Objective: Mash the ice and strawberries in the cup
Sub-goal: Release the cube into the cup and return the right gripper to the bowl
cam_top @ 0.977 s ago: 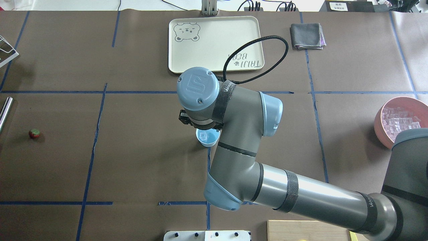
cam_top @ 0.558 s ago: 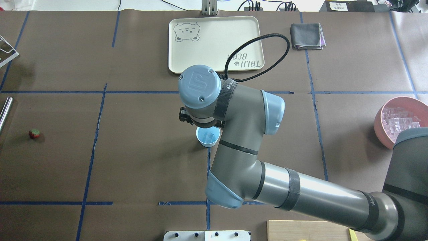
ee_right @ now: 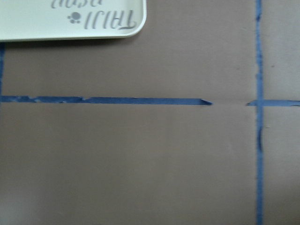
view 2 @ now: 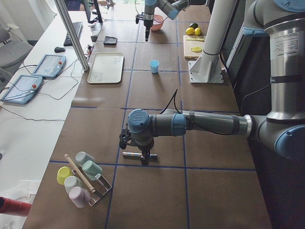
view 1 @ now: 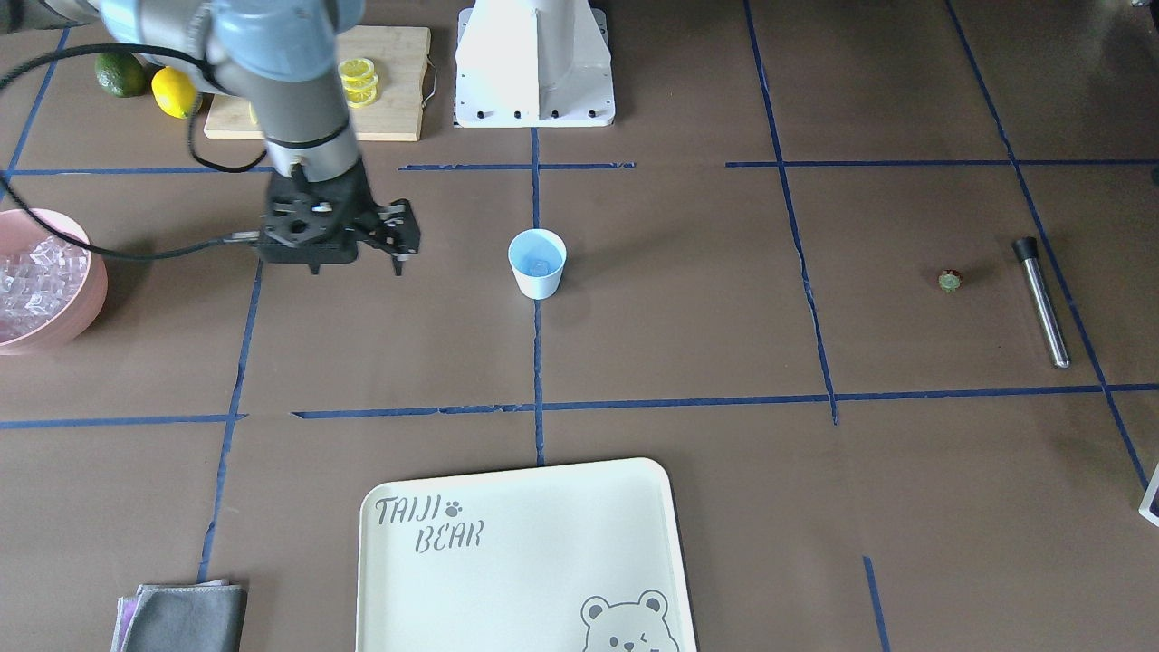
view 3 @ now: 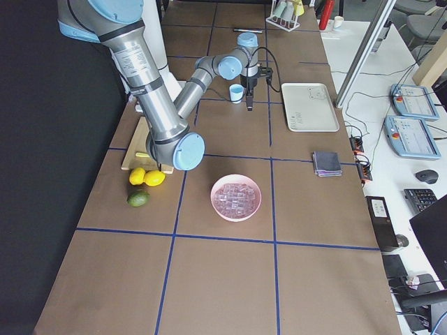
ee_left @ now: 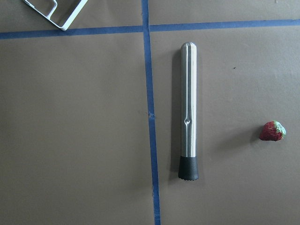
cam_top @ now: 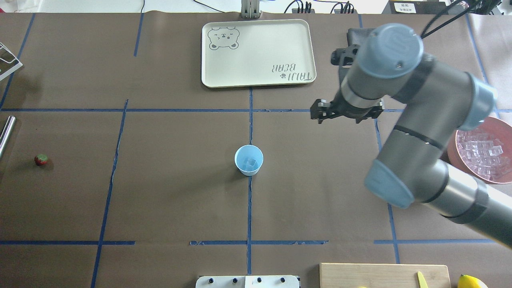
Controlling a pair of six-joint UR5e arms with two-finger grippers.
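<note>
Right pincer (view 1: 356, 264) (cam_top: 341, 119): fingers spread, nothing between them, held above bare table (cam_top: 168, 192) between the cup and the pink bowl

Left pincer (view 2: 142, 151): hangs over the muddler at the robot's left end of the table; cannot tell whether released or clenched

Cup (view 1: 537, 264) (cam_top: 249, 160): light blue, upright on a blue tape line at mid-table, well apart from both pincers

Ice cube (cam_top: 251, 162): one, clear, inside the cup

Pink bowl (cam_top: 452, 154) (view 1: 95, 290): at the robot's right edge, full of ice cubes

Strawberry (ee_left: 273, 131) (cam_top: 41, 159): red with green cap, lying on the table far to the robot's left, near the muddler but not touching it

Muddler (ee_left: 188, 117) (view 1: 1041, 299): steel rod with black tip, lying flat

Tray (cam_top: 256, 52): cream, bear print, beyond the cup
</note>
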